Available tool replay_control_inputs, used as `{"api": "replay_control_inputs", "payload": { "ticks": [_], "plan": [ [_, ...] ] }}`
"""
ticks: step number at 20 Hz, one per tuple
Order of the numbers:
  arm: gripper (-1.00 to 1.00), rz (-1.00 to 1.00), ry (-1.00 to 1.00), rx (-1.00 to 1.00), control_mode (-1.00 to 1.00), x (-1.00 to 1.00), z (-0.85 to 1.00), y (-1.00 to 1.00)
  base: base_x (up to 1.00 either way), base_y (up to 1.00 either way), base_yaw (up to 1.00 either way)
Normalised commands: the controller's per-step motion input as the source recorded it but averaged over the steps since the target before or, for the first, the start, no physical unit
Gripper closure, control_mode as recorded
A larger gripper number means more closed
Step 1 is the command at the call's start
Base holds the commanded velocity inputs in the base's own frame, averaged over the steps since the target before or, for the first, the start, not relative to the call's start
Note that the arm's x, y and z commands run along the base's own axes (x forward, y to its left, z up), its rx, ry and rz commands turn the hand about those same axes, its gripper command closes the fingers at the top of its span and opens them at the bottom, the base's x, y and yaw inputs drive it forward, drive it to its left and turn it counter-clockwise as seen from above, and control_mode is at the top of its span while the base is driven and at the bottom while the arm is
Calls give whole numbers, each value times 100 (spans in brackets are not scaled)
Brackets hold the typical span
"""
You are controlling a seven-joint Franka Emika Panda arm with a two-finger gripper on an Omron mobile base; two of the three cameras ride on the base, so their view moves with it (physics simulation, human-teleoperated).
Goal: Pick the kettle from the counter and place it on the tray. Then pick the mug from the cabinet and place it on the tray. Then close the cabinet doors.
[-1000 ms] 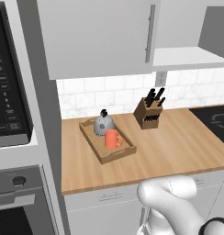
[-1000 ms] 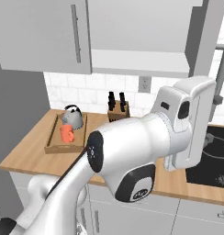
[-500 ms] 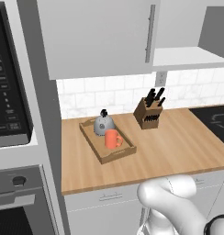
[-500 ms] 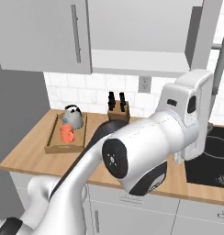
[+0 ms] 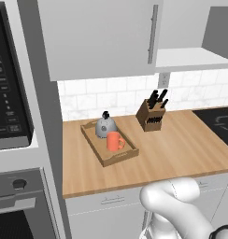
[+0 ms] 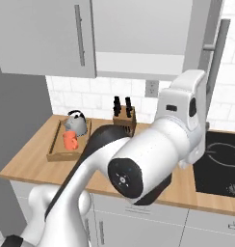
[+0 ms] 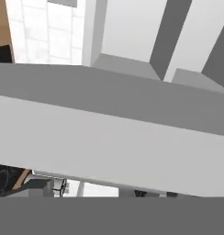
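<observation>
The silver-grey kettle (image 5: 105, 126) (image 6: 76, 123) and the orange mug (image 5: 115, 141) (image 6: 70, 140) both stand on the wooden tray (image 5: 127, 154) (image 6: 55, 150) on the counter (image 5: 181, 149). The cabinet's left door (image 5: 99, 37) (image 6: 42, 36) is shut. Its right door (image 6: 210, 46) stands open, edge-on, baring the white shelf (image 5: 190, 58) (image 6: 138, 65). My arm's wrist (image 6: 184, 113) is raised in front of that open door. A flat grey door panel (image 7: 109, 137) lies close across the hand view, and nothing sits between the jaws.
A knife block (image 5: 152, 115) (image 6: 123, 116) stands by the tiled wall, right of the tray. A black cooktop (image 5: 221, 122) (image 6: 220, 161) lies at the counter's right end. The oven column (image 5: 13, 116) rises on the left. My elbow (image 6: 138, 171) bulks over the counter's front.
In the right base view the elbow has swung closer to the camera and the wrist has shifted slightly left. Kettle, mug, tray and left door have not moved.
</observation>
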Motion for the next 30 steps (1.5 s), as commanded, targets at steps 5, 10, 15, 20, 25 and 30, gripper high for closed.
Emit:
{"api": "replay_control_inputs", "payload": {
  "ticks": [5, 10, 15, 20, 25, 30],
  "plan": [
    [-100, 20, 0, -2, -100, 20, 0, 42, 0, 0, 0],
    [-100, 20, 0, -2, -100, 24, 0, 49, 0, 0, 0],
    [-100, 19, 1, -3, -100, 38, 0, 57, 0, 0, 0],
    [-100, 17, 3, -2, -100, 59, -1, 56, 0, 0, 0],
    [-100, 14, 8, -1, -100, 77, -6, 47, 0, 0, 0],
    [-100, 10, 13, 0, -100, 94, -10, 41, 0, 0, 0]
  ]
}}
